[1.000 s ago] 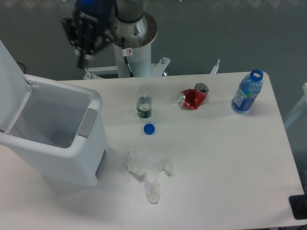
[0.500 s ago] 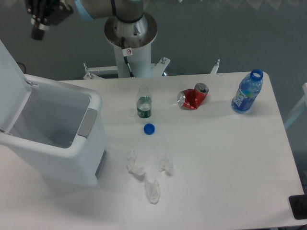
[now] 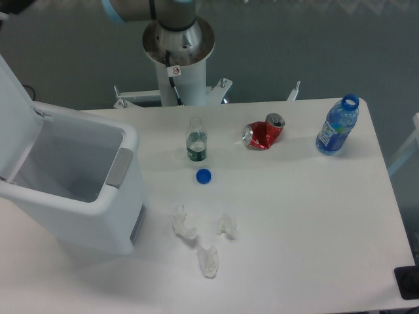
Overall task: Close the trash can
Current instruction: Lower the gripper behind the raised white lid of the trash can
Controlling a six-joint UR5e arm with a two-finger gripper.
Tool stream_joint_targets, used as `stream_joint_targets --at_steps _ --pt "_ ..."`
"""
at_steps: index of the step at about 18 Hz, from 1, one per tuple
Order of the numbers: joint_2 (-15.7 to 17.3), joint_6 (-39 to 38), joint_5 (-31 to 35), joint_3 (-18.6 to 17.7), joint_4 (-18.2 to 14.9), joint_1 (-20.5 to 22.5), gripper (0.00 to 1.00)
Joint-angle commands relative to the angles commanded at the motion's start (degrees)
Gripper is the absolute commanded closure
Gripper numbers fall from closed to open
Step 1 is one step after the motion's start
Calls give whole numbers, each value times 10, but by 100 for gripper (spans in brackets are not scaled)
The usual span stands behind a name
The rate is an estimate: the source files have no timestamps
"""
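the end effector (image 3: 8,5) shows only as a dark sliver at the top left corner, mostly cut off by the frame edge, so i cannot tell how far its fingers are spread or whether it carries anything. directly below it stands the trash can (image 3: 72,190), on the left end of the tabletop (image 3: 294,216), its lid (image 3: 14,111) tipped up and back, the bin mouth open and the grey latch tab (image 3: 118,167) on the front rim, below and to the right of the end effector.

the step in hand looks like getting behind or above the raised lid so it can be pushed forward and down. to do it well, contact should land on the lid's outer face near its free upper edge, far from the hinge, and the push should follow the lid's arc toward the latch tab instead of driving straight down, which could tip or slide the bin.

further right of the end effector, and lower, lie the small glass bottle (image 3: 196,139), the blue cap (image 3: 203,176), crumpled tissues (image 3: 200,239), a crushed red can (image 3: 263,133) and a blue bottle (image 3: 338,125), all well apart from the lid's path.
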Motion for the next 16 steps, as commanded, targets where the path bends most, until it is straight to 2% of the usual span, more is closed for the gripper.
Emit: stream_joint_targets --at_steps 7,11,16 --pt "-53 -1 7 19 6 -19 89" --pt "-60 -4 61 19 10 -19 90" --pt "-60 -18 69 14 9 -19 90"
